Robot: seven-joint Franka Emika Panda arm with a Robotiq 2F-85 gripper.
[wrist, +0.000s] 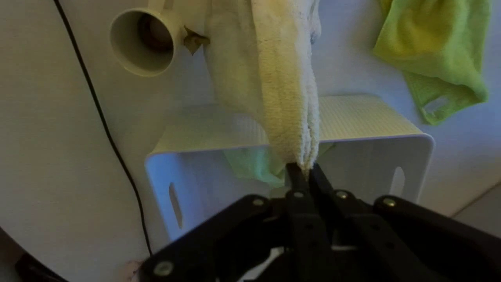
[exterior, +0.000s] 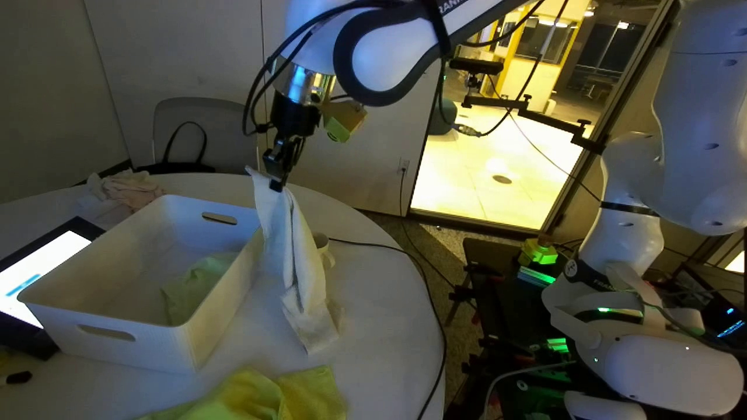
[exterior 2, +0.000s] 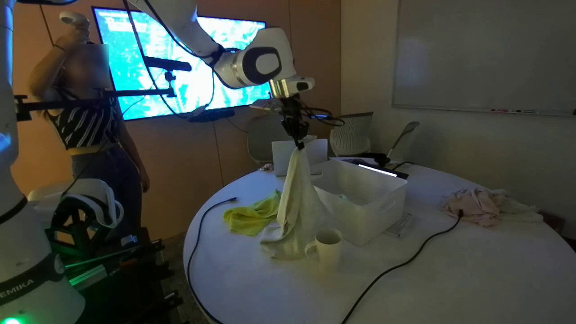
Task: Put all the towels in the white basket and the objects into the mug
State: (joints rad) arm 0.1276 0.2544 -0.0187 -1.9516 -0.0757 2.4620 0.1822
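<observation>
Several soft folds run down the off-white towel (exterior: 303, 262), a thick, napped cloth pinched at its upper end by the tool (wrist: 306, 172), whose 2 fingertips press tightly on it. It hangs beneath the tool in a long drape, its lower end spread on the smooth white table (exterior 2: 427, 288); in an exterior view a thin pointed corner juts out beside the grip. Just beside and below the tool stands the white basket (exterior: 154, 350), a rectangular tub with tall walls, rounded corners, a finely ribbed outer face and 2 slot handles. Inside it, below the tool, the pale green towel (exterior: 201, 286) lies crumpled near the wall closest to the tool. The bright yellow towel (wrist: 434, 43) rests in a loose plush heap, lower than the tool and across the off-white towel from the mug (exterior 2: 328, 252). That smooth white cylinder with a side handle stands upright below the tool, near the off-white towel's lower end; whether they touch I cannot tell. A rounded, reddish-brown shape (wrist: 156, 33) shows inside the mug, too dim to name. Well apart from the tool are a rumpled pink cloth (exterior 2: 472, 207) and, beyond the basket, a flat dark tablet (exterior: 46, 256).
</observation>
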